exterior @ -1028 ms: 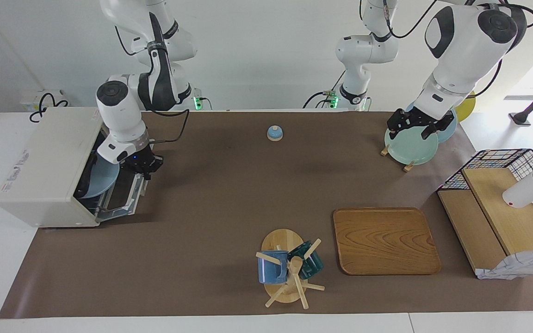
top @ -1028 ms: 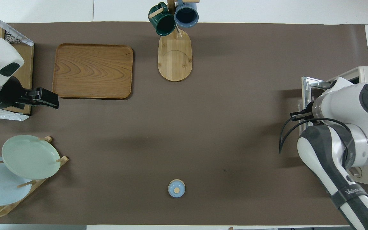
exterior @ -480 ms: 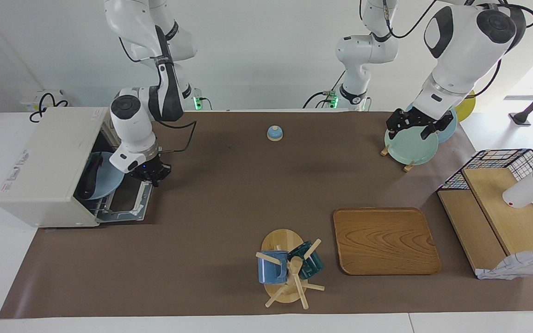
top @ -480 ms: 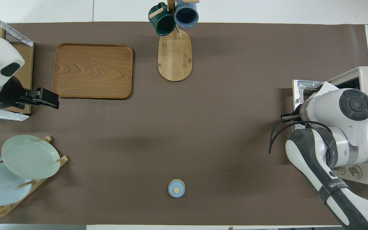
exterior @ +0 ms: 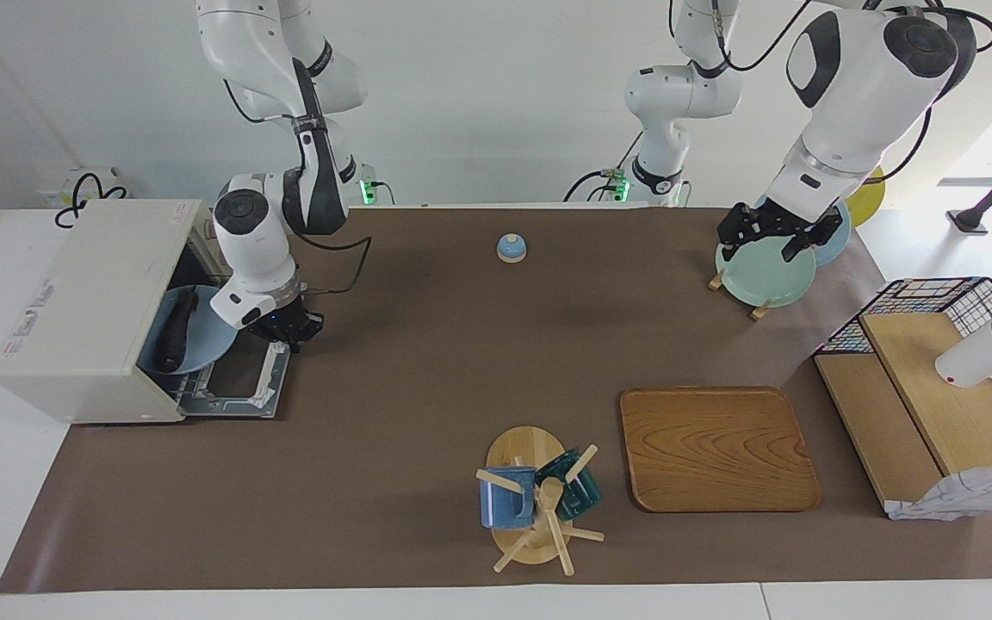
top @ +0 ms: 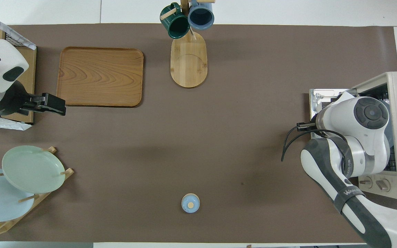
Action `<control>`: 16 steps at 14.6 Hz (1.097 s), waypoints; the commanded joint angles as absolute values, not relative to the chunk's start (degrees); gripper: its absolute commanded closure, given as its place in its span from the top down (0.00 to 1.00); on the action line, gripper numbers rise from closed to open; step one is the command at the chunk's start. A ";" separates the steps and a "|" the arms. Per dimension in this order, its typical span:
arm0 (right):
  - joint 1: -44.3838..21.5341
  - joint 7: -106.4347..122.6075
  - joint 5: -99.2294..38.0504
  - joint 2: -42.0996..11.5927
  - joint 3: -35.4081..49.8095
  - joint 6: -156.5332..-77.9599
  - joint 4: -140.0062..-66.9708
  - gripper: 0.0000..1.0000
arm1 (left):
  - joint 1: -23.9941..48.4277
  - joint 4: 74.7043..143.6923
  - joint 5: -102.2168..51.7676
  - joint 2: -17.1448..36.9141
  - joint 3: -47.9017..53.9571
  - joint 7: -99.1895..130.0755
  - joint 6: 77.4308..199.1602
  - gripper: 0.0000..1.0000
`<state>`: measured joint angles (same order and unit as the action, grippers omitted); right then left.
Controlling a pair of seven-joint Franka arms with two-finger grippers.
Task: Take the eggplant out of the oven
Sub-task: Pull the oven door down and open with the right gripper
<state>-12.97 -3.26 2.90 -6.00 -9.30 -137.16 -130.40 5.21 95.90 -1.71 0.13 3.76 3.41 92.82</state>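
My oven (exterior: pixel 87 310) sits at the worktop's (exterior: pixel 427 362) right-arm end, its door (exterior: pixel 242 379) dropped flat onto the brown mat; red lettering on its side is too small for me to read. The eggplant (exterior: pixel 177 331) lies on a pale blue plate (exterior: pixel 203 344) inside the open cavity. My right gripper (exterior: pixel 288 329) hangs at the door's outer edge; I cannot tell whether it grips anything. Bare mat stretches from there to the small blue bell (exterior: pixel 511 248). My left gripper (exterior: pixel 770 232) waits, spread and empty, high between the green plate (exterior: pixel 767 275) and the wooden tray.
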 commanded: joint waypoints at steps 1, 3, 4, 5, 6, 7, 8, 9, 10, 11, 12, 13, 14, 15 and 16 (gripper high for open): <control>-16.95 -4.48 0.44 -5.19 -10.02 -136.59 -130.09 0.00 | 5.71 97.03 -2.29 -0.79 3.43 3.60 94.31 1.00; -18.63 -4.57 0.44 -4.66 -10.02 -130.73 -126.24 0.05 | 5.71 97.03 -2.29 -0.79 3.43 3.60 94.39 1.00; -18.63 -4.57 0.44 -4.66 -10.11 -126.69 -123.60 0.43 | 5.71 97.03 -2.29 -0.79 3.43 3.60 94.39 1.00; -18.63 -4.22 0.70 -4.22 -10.11 -123.61 -121.40 0.69 | 5.71 97.03 -2.46 -0.79 3.43 3.69 94.39 1.00; -18.63 -4.13 1.49 -3.78 -10.19 -121.75 -120.25 0.69 | 5.71 97.12 -2.55 -0.79 3.43 3.78 94.31 1.00; -18.20 -3.96 2.28 -3.61 -10.28 -120.16 -119.36 0.66 | 5.71 97.21 -2.55 -0.79 3.43 3.87 94.31 1.00; -17.76 -3.78 4.03 -3.26 -10.46 -118.49 -118.83 0.61 | 5.71 97.21 -2.55 -0.79 3.43 4.04 94.31 1.00; -17.75 -3.61 5.61 -2.82 -10.55 -117.26 -118.83 0.60 | 5.71 97.21 -2.55 -0.79 3.43 4.57 94.31 1.00; -17.41 -3.60 7.54 -2.12 -10.63 -115.77 -118.83 0.60 | 5.71 97.21 -2.55 -0.79 3.43 5.09 94.39 1.00; -16.62 -3.52 9.39 -1.59 -10.55 -114.36 -118.92 0.60 | 5.71 97.29 -2.55 -0.79 3.43 5.36 94.39 1.00; -15.74 -2.21 10.97 -1.41 -10.63 -114.00 -119.00 0.60 | 5.71 97.21 -2.55 -0.79 3.43 5.27 94.31 1.00; -14.08 0.67 11.60 -1.32 -10.63 -114.52 -119.26 0.60 | 5.71 97.29 -2.55 -0.79 3.43 5.36 94.31 1.00; -12.41 2.79 11.60 -1.32 -10.55 -114.96 -119.35 0.60 | 5.71 97.29 -2.55 -0.79 3.43 5.36 94.31 1.00; -11.35 3.60 11.60 -1.32 -10.46 -115.05 -119.62 0.60 | 5.71 97.29 -2.55 -0.79 3.43 5.36 94.31 1.00; -10.82 4.04 11.51 -1.14 -10.46 -115.14 -120.14 0.60 | 5.71 97.29 -2.55 -0.79 3.43 5.36 94.31 1.00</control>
<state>-12.63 1.83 10.57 -2.16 -10.77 -114.81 -118.71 5.28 96.09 -1.85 0.13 3.76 4.58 93.29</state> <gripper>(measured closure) 0.396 0.000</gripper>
